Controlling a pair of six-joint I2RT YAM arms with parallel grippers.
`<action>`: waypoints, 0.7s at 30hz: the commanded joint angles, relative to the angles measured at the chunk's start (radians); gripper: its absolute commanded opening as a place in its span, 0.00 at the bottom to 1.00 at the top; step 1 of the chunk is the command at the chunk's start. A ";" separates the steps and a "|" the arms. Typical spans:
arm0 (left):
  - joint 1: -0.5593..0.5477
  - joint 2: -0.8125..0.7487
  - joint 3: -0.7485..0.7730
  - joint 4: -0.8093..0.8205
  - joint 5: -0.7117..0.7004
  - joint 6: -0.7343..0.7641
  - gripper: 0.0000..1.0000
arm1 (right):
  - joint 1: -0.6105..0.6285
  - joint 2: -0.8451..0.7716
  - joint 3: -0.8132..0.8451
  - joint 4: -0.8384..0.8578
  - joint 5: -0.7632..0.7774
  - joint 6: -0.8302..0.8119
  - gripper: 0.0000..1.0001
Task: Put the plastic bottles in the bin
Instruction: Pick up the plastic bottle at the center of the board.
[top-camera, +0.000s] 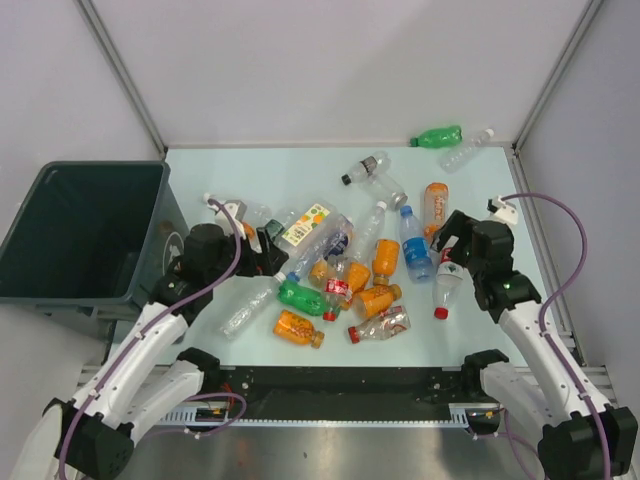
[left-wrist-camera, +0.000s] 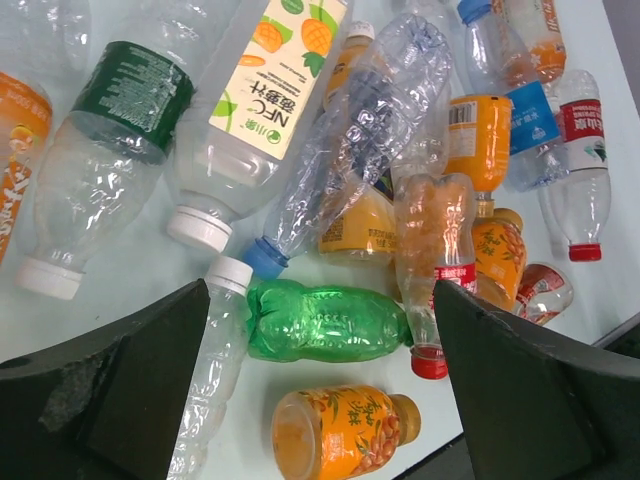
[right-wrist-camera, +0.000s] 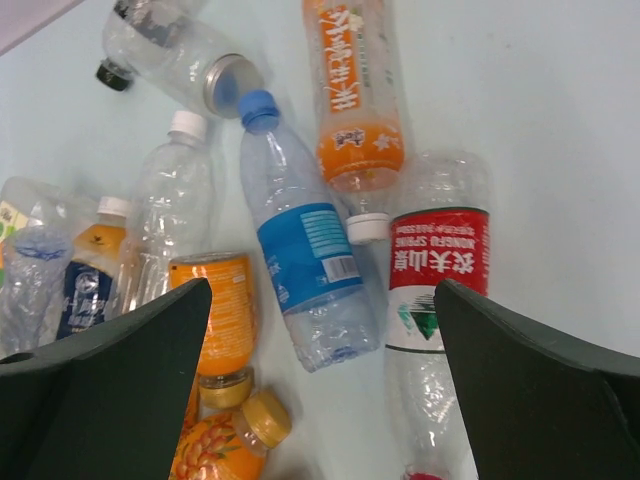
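the plastic bottles (top-camera: 340, 270) lie in a loose heap on the middle of the bench (top-camera: 250, 175), several overlapping. a far green bottle (top-camera: 436, 137) and a clear bottle (top-camera: 466, 149) sit well apart from the heap at the far right corner. the bin (top-camera: 70, 295) stands off the bench's left edge, and no bottle shows inside it.

both hands hover over the heap with fingers spread wide and nothing between them. the left hand (left-wrist-camera: 320, 300) is above a crushed green bottle (left-wrist-camera: 325, 322). the right hand (right-wrist-camera: 320, 290) is above a blue-labelled bottle (right-wrist-camera: 305, 255), which lies just beside a red-labelled bottle (right-wrist-camera: 435, 280).

the bottles look empty, so they are likely very light, with thin walls that give and crackle under a squeeze. their smooth round sides probably roll and slip. the firmest hold seems to be across the body at the label band, or near the shoulder below the cap where the plastic is stiffer. the crushed ones offer flatter faces that should sit steadier between the fingers. neighbours touch closely, so a careless close may nip two at once.
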 joint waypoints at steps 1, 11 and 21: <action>-0.005 -0.026 0.038 -0.044 -0.075 -0.008 1.00 | -0.006 -0.046 0.044 -0.063 0.117 0.066 1.00; 0.012 -0.212 0.010 -0.011 -0.180 -0.138 1.00 | -0.206 -0.115 0.046 -0.136 -0.140 0.068 1.00; -0.028 -0.124 0.115 -0.178 -0.020 -0.099 0.98 | -0.257 -0.120 0.049 -0.175 -0.295 0.046 1.00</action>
